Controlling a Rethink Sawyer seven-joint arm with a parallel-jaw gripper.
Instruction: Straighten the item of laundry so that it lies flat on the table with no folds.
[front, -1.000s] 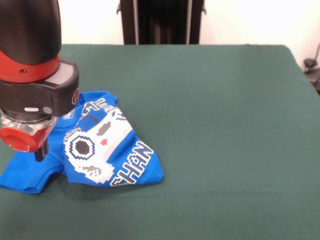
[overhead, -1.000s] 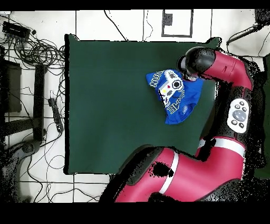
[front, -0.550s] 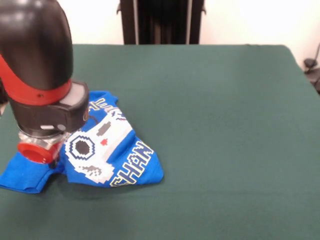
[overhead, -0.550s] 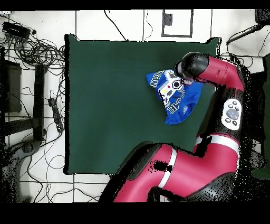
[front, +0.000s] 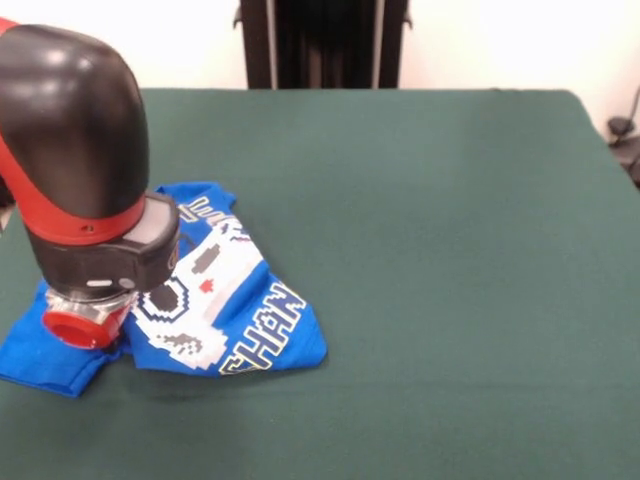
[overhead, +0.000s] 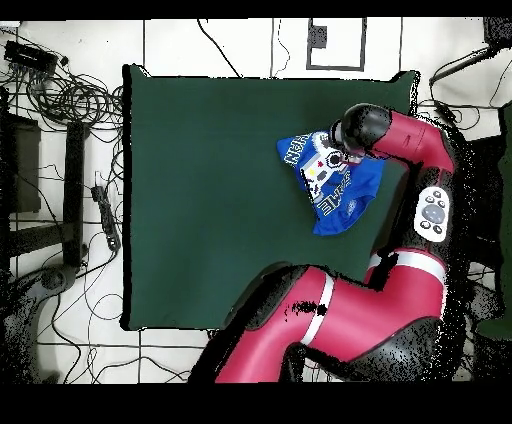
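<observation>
Claw fingers are hidden beneath the wrist, so their state cannot be told, while directly under it the crumpled T-shirt, judged soft and light, is best pinched at an edge on the desk.

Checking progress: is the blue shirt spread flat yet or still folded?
Still folded: the T-shirt lies bunched, its print creased, under the arm's wrist.
</observation>
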